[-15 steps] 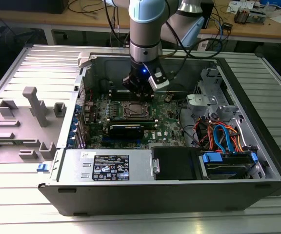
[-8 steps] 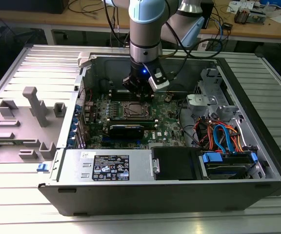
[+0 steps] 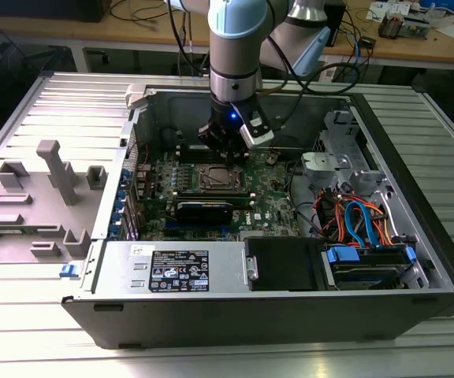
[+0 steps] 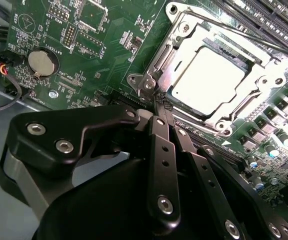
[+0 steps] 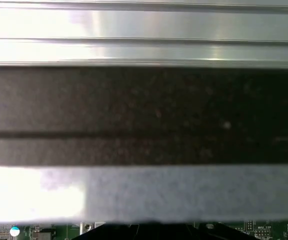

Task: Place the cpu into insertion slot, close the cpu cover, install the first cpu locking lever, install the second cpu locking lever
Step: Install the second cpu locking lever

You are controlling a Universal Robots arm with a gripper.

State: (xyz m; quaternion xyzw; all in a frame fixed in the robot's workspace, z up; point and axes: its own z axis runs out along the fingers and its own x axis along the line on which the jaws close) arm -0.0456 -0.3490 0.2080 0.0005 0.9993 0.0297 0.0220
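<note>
one black two-fingered gripper (image 4: 157,102) hangs low inside the open grey computer case (image 3: 416,236), its fingers pressed together with nothing between them, the joined tips touching the corner hinge of the thin silver metal cpu cover (image 4: 184,35) where a thin wire locking lever (image 4: 219,22) runs along the frame. the small flat square cpu with its silver-grey metal top (image 4: 209,80) already lies in the square insertion slot (image 3: 218,178) on the green circuit board (image 4: 104,55), and the cover frame appears to be down around it, so i judge the work to be at the lever stage. the risk from here, as i judge it, is a slip: the narrow tips bear on a springy wire beside the cover, and if they skid off they could scrape the board or strike the small components just beside the insertion slot. pressing down off-centre could also tilt the cover against the chip. room is tight around the insertion slot: long black memory slots (image 4: 279,20) run along one side of it, a row of small cylindrical capacitors (image 4: 279,135) stands near another, and the round silver coin battery (image 4: 42,61) sits well apart across the board. in the exterior view the case wall rises behind the insertion slot, leaving the open way straight up.
</note>
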